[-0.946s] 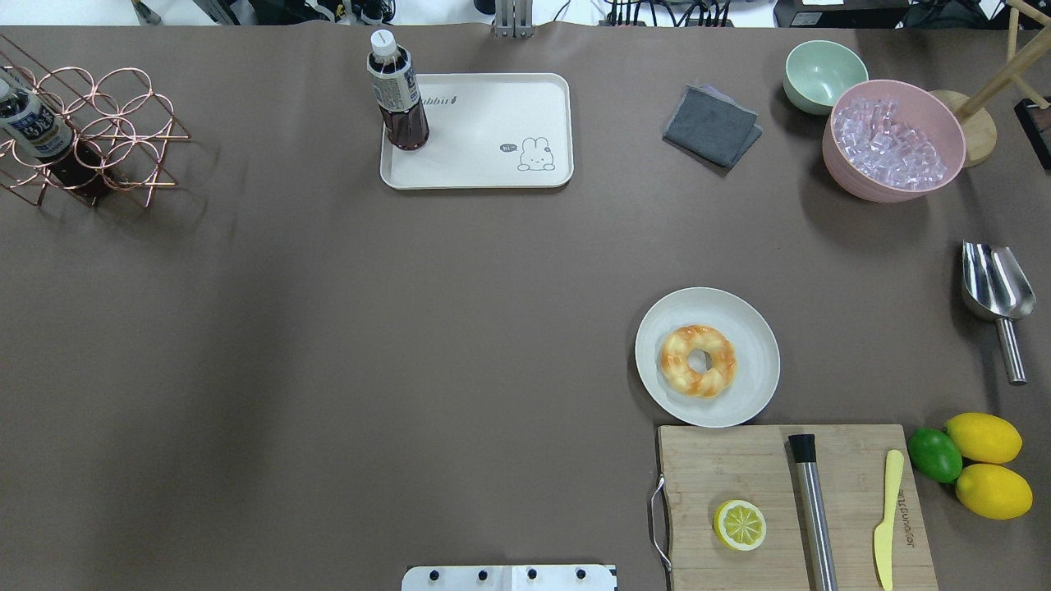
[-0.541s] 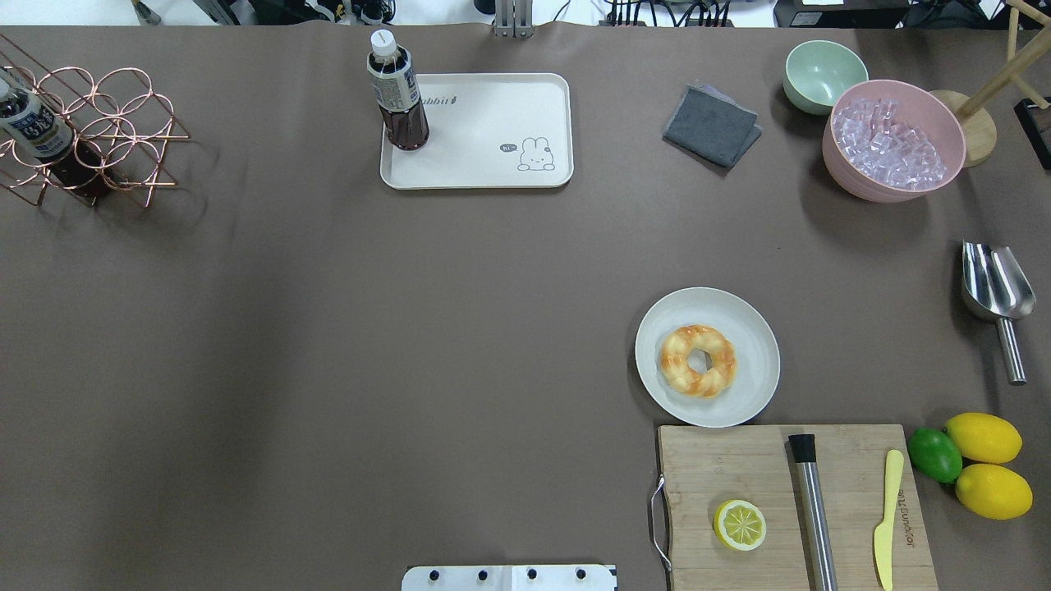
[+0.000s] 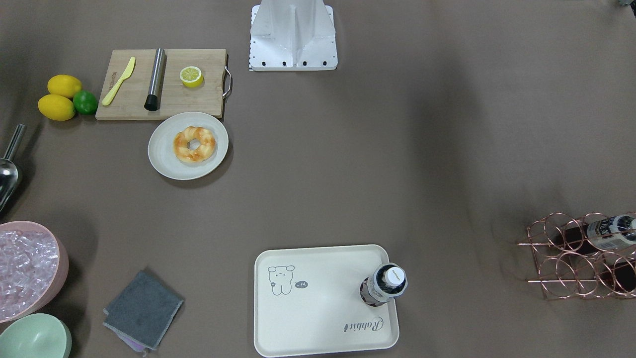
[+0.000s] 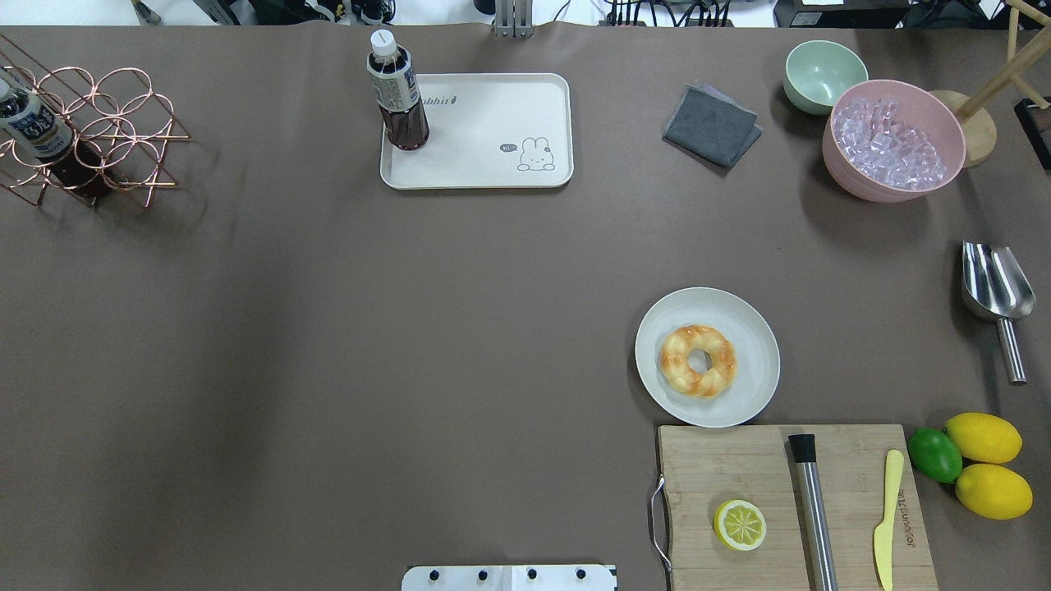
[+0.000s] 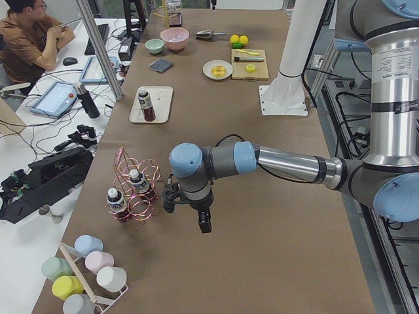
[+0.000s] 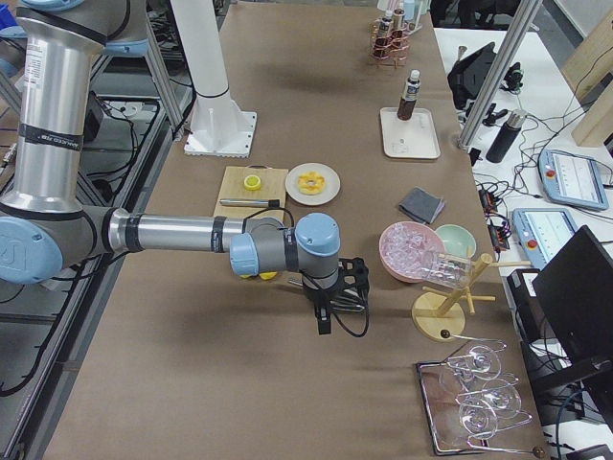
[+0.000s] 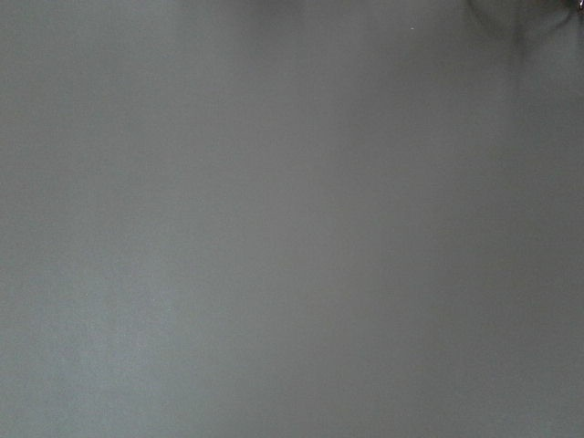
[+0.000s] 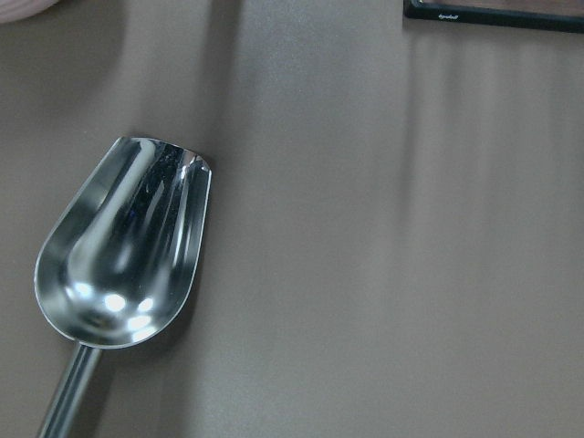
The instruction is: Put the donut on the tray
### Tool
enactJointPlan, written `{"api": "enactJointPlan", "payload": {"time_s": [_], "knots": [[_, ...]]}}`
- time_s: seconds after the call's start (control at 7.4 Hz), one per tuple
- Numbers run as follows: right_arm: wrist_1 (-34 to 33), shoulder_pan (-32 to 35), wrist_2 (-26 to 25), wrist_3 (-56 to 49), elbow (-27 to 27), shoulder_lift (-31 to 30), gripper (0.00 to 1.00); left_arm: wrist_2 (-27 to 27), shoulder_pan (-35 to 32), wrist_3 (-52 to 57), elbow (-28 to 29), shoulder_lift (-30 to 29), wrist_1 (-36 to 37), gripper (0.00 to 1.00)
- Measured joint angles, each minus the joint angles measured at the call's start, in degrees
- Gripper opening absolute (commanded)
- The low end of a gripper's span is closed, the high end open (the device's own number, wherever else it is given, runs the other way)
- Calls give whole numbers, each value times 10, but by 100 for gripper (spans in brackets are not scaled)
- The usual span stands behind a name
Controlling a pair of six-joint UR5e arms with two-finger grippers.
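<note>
In the side views alone, left hand (image 5: 205,226) and right hand (image 6: 325,325) show; their opening, I cannot tell.

Occlusions and cropped items
Left claw (image 5: 205,224) and right claw (image 6: 324,323) appear only in side views; jaw state indeterminate. Scoop (image 8: 123,246) handle cut by bottom edge; cutting board (image 4: 739,468) cropped at overhead view's lower edge.
</note>
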Motion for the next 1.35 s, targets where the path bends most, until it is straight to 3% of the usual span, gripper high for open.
{"api": "enactJointPlan", "payload": {"time_s": [0.68, 1.08, 1.35], "knots": [[2, -12, 15, 26, 10, 13, 96, 0, 0, 0, 1, 0, -1, 98], [3, -83, 16, 148, 14, 73, 95, 0, 0, 0, 6, 1, -2, 98], [3, -171, 8, 291, 31, 135, 95, 0, 0, 0, 6, 1, -3, 98]]}}
